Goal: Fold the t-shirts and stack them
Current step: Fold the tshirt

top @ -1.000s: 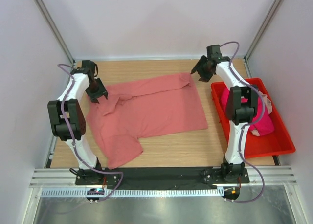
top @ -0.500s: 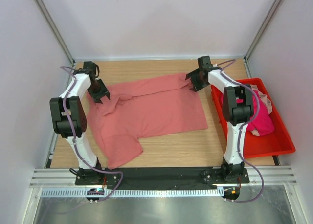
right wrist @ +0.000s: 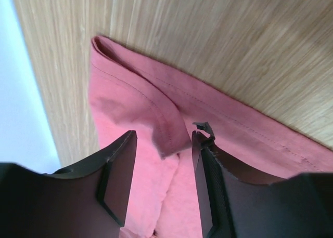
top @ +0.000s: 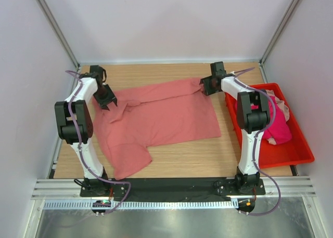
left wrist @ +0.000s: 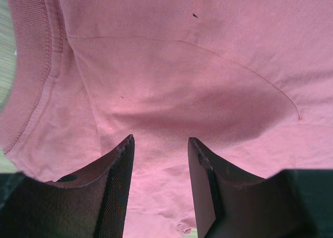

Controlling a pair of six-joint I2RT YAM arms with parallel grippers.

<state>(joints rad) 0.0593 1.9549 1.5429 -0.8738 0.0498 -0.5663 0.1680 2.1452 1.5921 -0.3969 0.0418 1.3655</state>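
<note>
A large salmon-pink t-shirt [top: 161,116] lies spread on the wooden table. My left gripper [top: 107,101] is low over its left shoulder by the collar, jaws open with cloth [left wrist: 171,92] between and below them. My right gripper [top: 204,86] is at the shirt's far right corner, jaws open astride a folded hem [right wrist: 166,126]. A magenta t-shirt [top: 273,124] and a pale pink one [top: 282,107] lie in the red bin.
The red plastic bin [top: 296,155] stands at the right side of the table, close to my right arm. Grey walls enclose the table on three sides. Bare wood [top: 208,157] shows in front of the shirt.
My right gripper has come down and left from above the far edge onto the shirt's far right corner. My left gripper has shifted slightly down onto the shoulder.
</note>
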